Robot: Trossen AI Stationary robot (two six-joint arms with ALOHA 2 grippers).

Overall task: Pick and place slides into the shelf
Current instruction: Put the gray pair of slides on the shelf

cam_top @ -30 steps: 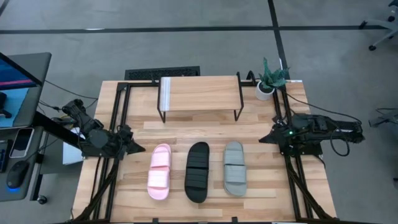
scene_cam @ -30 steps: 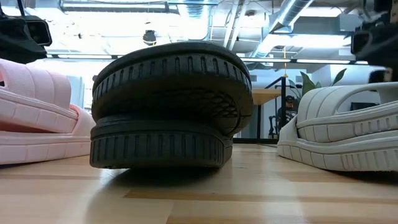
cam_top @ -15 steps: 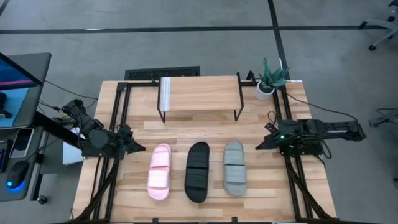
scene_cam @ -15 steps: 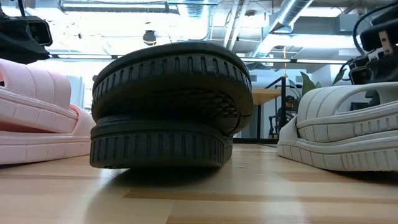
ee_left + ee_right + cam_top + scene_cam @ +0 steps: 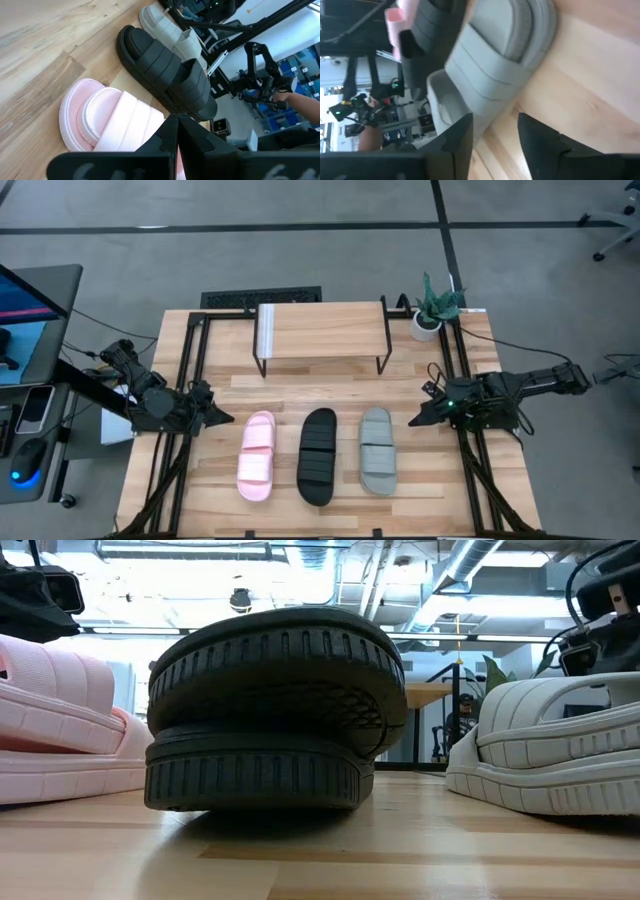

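Three stacked pairs of slides lie in a row on the slatted table: pink, black and grey. The shelf stands on its thin black legs behind them, at the far edge. My left gripper is shut and waits just left of the pink slides, touching nothing. My right gripper hovers just right of the grey slides. Its fingers are open and point at those slides' straps, with nothing between them.
A small potted plant stands at the table's far right corner, beside the shelf. Black frame rails run along both table sides under the arms. There is bare wood between the slides and the shelf. A person's hand shows beyond the table.
My right gripper has come down and toward the table's near edge and the grey slides. It has rolled about its own axis and its fingers have spread open. The left arm and the slides have stayed put.
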